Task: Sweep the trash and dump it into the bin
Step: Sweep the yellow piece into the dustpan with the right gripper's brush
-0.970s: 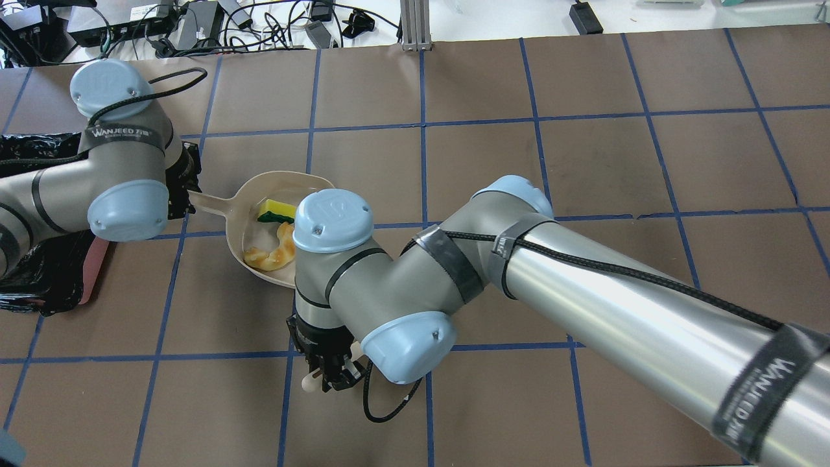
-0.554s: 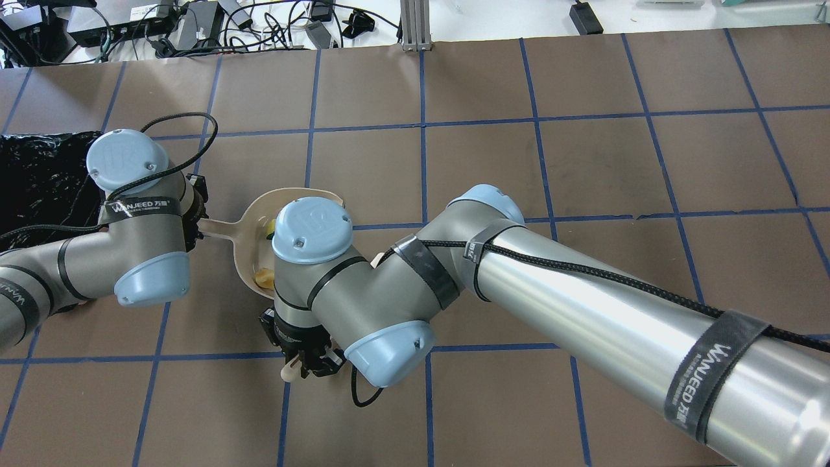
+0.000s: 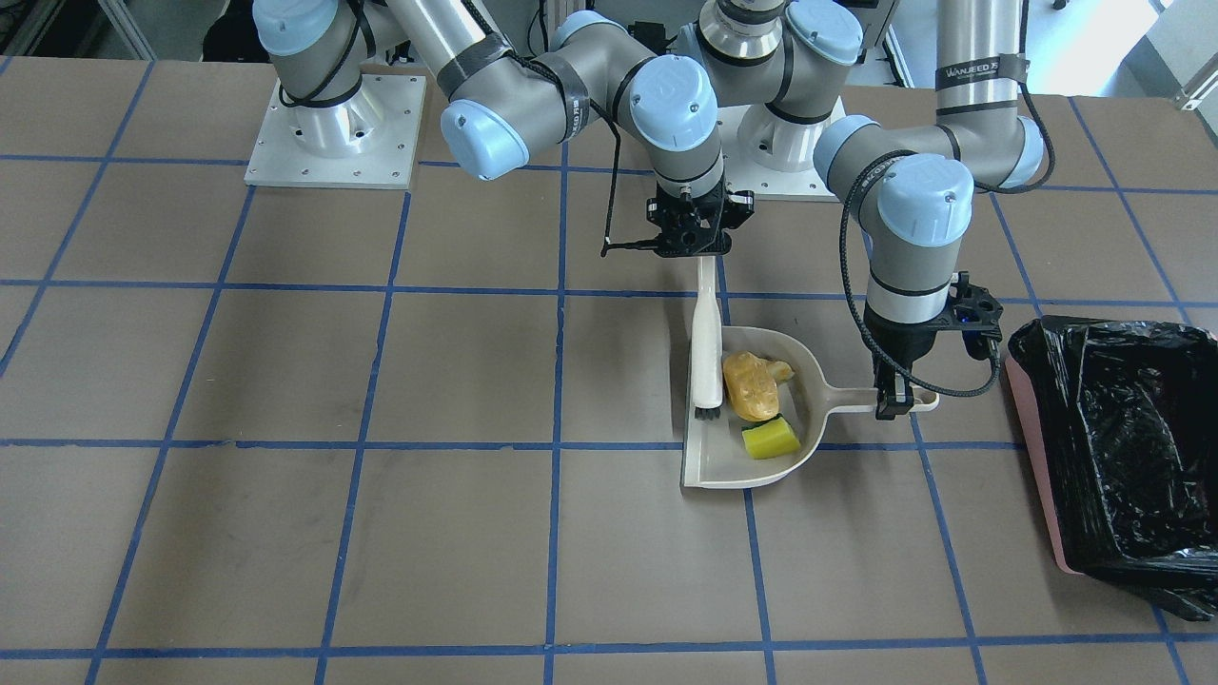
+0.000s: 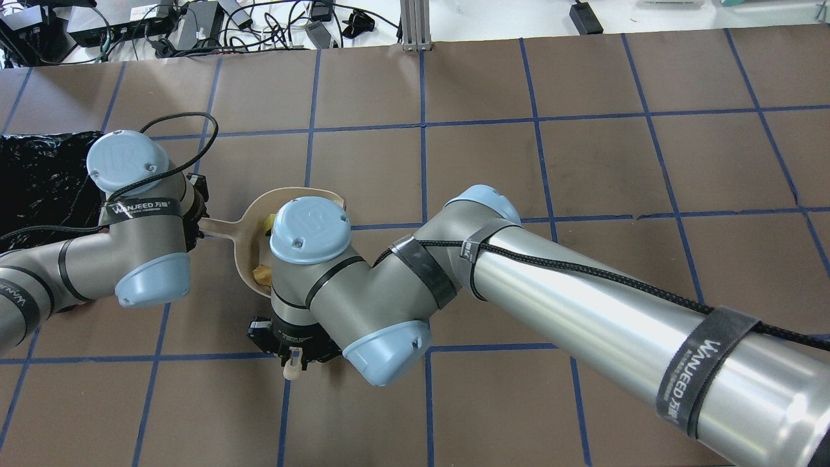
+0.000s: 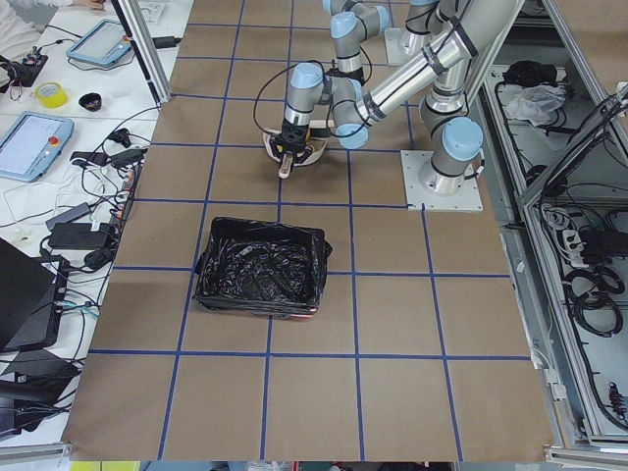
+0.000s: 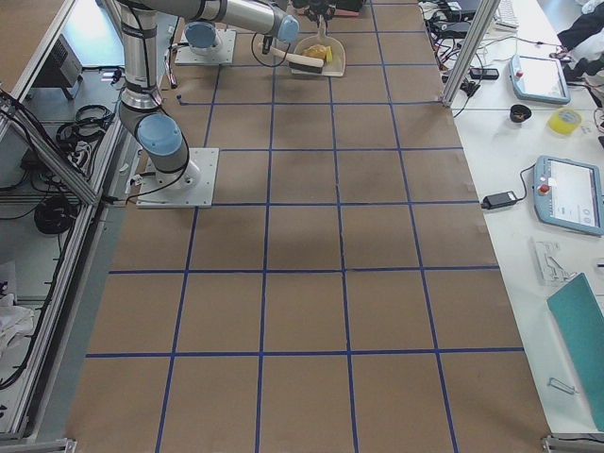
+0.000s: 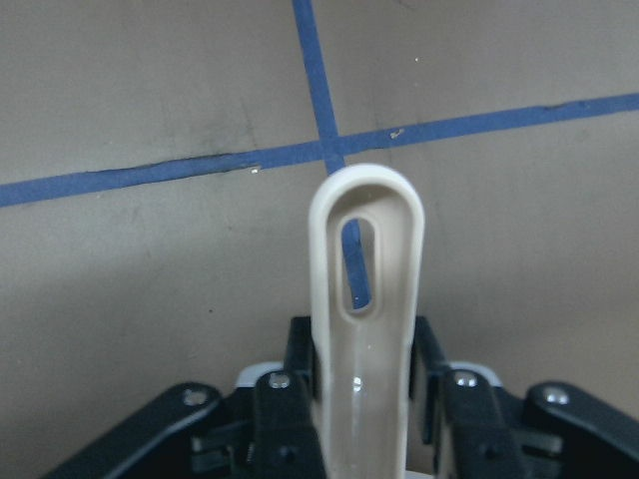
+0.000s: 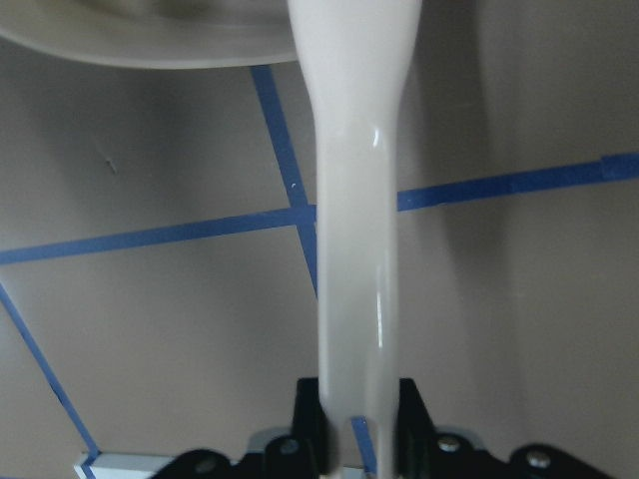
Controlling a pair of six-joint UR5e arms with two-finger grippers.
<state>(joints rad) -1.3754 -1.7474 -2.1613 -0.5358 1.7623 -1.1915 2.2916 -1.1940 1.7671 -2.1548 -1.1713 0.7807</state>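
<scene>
On the brown, blue-taped surface (image 3: pixel 381 533), a smooth beige dustpan (image 3: pixel 723 466) holds the trash (image 3: pixel 752 395): lumpy golden bun (image 3: pixel 748 381), yellow-green sponge block (image 3: pixel 771 439). The left claw (image 3: pixel 894 404) pinches its looped handle (image 3: pixel 852 400); the right claw (image 3: pixel 695 249) grips the glossy brush (image 3: pixel 706 352), dark bristles (image 3: pixel 706 414) inside the pan. Nearby sits the pink bin (image 3: pixel 1032 457), lined in crinkly black plastic (image 3: pixel 1132 428). Arm straps (image 4: pixel 703 383) read WANJEED.

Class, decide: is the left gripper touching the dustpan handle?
Touching. The left wrist view shows the left gripper closed against both sides of the dustpan handle.
</scene>
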